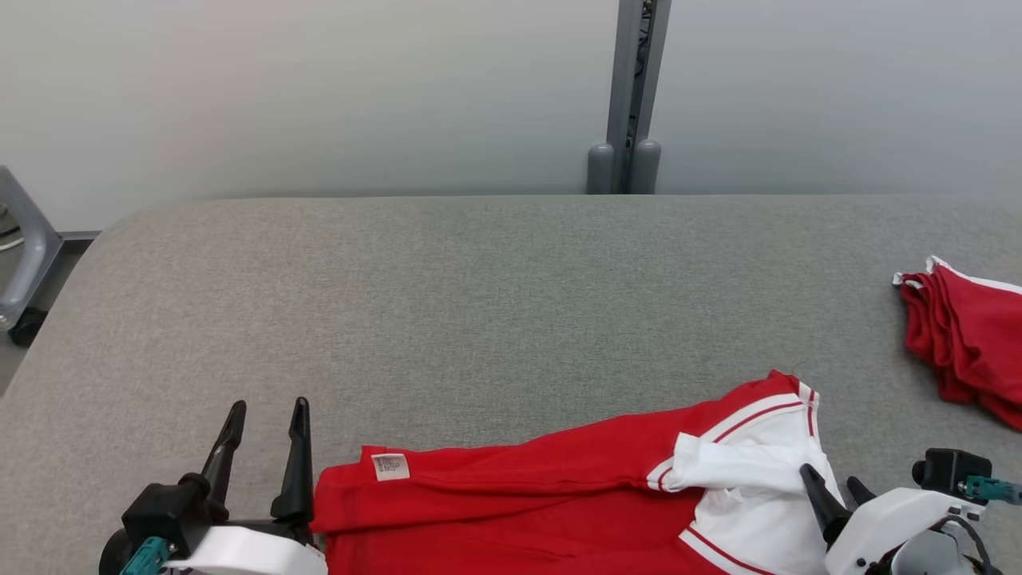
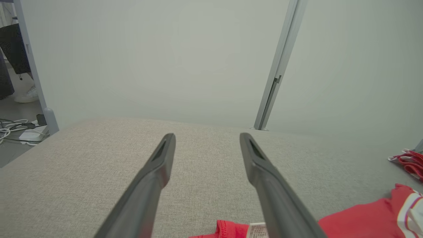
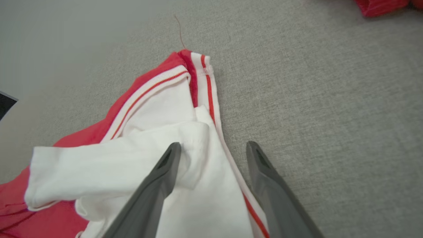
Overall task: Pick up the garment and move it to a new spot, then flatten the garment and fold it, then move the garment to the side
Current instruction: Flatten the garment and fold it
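The garment [image 1: 559, 487] is red with white striped trim and a white panel; it lies along the table's near edge, with a small white label near its left corner. My left gripper [image 1: 265, 415] stands open just left of that corner, nothing between its fingers. In the left wrist view the garment [image 2: 360, 218] shows at the lower right beside the open left gripper [image 2: 207, 138]. My right gripper [image 1: 830, 479] is open over the garment's white right end. In the right wrist view the right gripper [image 3: 214, 147] straddles the striped edge of the garment [image 3: 158, 142].
A second pile of red cloth [image 1: 966, 335] sits at the table's right edge. The grey fabric table [image 1: 479, 295] stretches out behind the garment. A grey post [image 1: 631, 96] stands against the pale wall behind. Cables lie on the floor [image 2: 19, 135] to the left.
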